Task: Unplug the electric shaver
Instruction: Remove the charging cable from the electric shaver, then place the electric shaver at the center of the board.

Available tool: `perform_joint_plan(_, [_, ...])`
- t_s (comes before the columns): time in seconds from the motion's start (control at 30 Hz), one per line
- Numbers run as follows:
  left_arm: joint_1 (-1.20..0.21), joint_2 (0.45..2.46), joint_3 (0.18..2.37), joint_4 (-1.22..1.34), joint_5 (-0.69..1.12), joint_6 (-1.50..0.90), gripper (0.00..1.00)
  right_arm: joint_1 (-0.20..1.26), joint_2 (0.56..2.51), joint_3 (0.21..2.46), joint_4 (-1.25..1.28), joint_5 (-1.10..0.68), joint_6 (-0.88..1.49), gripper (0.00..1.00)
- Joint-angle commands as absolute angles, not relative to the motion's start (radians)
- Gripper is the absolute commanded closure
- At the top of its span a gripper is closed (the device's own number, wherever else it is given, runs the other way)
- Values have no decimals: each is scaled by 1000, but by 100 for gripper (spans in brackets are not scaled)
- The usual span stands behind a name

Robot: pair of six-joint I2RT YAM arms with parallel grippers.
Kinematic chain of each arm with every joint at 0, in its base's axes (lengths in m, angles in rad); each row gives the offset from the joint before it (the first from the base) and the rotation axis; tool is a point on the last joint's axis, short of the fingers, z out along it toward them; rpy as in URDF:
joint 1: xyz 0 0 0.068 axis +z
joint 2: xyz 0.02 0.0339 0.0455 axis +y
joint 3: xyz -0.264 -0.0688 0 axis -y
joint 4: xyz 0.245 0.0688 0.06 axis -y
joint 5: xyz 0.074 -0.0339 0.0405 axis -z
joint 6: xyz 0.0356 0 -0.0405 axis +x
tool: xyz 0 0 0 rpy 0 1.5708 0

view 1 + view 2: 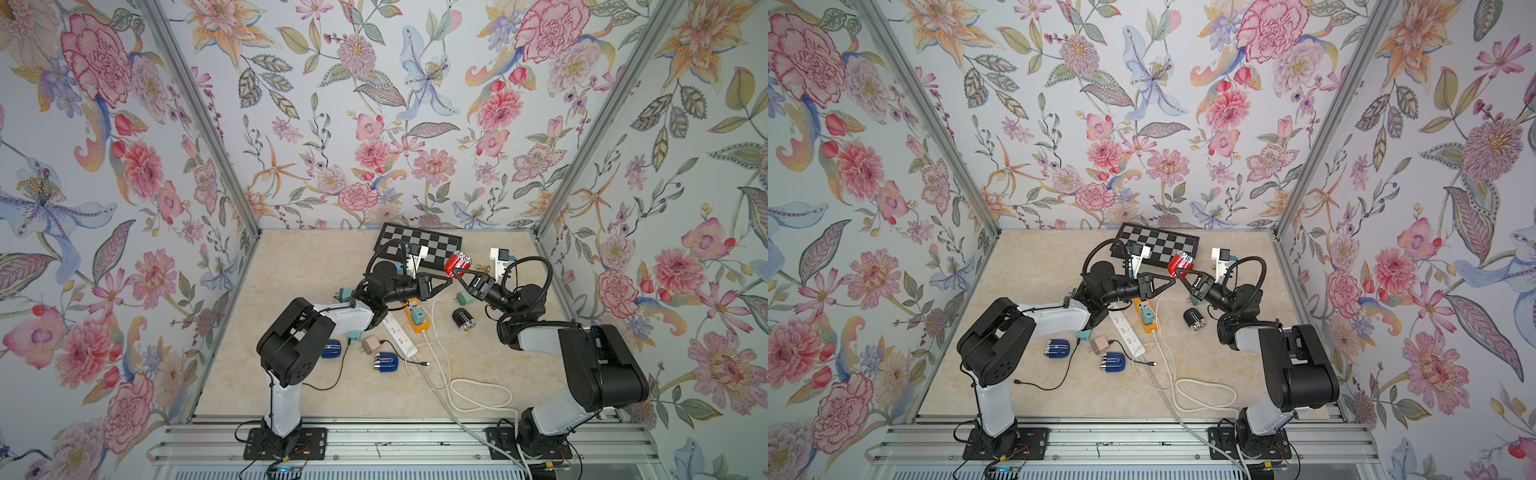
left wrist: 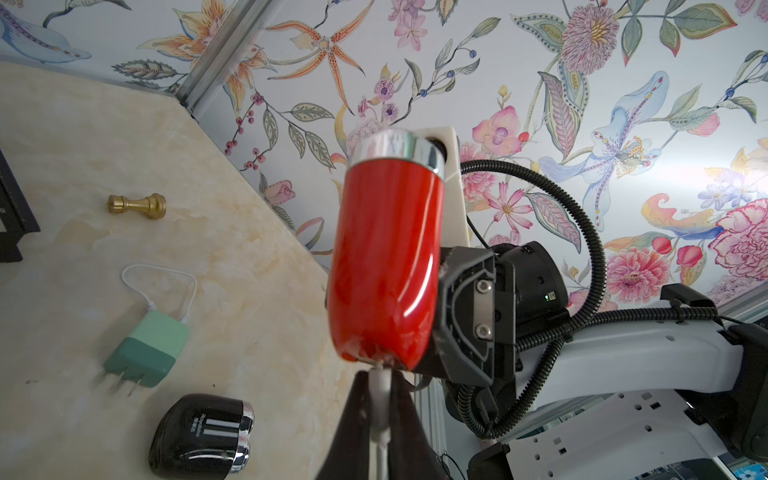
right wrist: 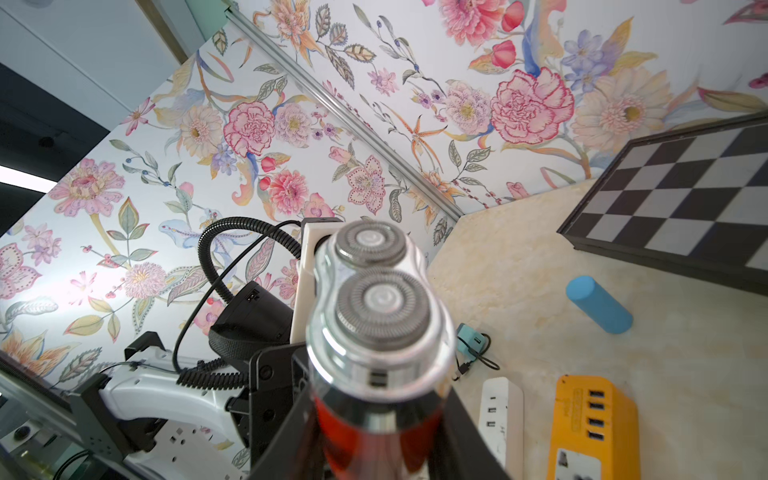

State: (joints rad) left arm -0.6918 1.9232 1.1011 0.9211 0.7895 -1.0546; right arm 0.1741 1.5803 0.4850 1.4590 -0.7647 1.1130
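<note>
my right fingers are partly open, clamped round the red shaver, held up off the counter near the chessboard corner. my left fingers are pinched tight on the white cable, right where its plug meets the shaver's base. the two round heads point away from that plug.

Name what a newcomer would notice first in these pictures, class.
The glossy red, chrome-headed electric shaver hangs above the back middle of the beige table, clamped by the right gripper. The left gripper pinches the thin white cable at its base. Behind lies a black-and-grey checkered board.
</note>
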Motion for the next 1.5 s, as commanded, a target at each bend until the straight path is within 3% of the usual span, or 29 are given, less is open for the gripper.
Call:
perform_joint_plan(0.0, [-671, 1881, 1064, 911, 791, -1035, 100, 228, 1519, 395, 1586, -434, 1043, 100])
perform_joint_plan(0.23, [-657, 1872, 1031, 932, 778, -1059, 100, 271, 1418, 295, 1581, -249, 980, 100])
perform_joint_plan(0.53, [-656, 1891, 1047, 898, 922, -1063, 100, 28, 1430, 438, 1483, -651, 1088, 100])
perform_joint_plan(0.97, [-644, 1811, 973, 742, 936, -952, 100, -3, 1472, 466, 1474, -688, 1101, 100])
perform_joint_plan(1.17, [-657, 1864, 1068, 671, 936, -909, 100, 39, 1498, 487, 1416, -727, 1083, 100])
perform_joint_plan(1.33, [-679, 1908, 1165, 442, 898, -769, 100, 89, 1415, 422, 1152, -681, 976, 100])
perform_joint_plan(1.47, [-699, 1922, 1205, 401, 867, -738, 100, 140, 1276, 352, 916, -607, 914, 100])
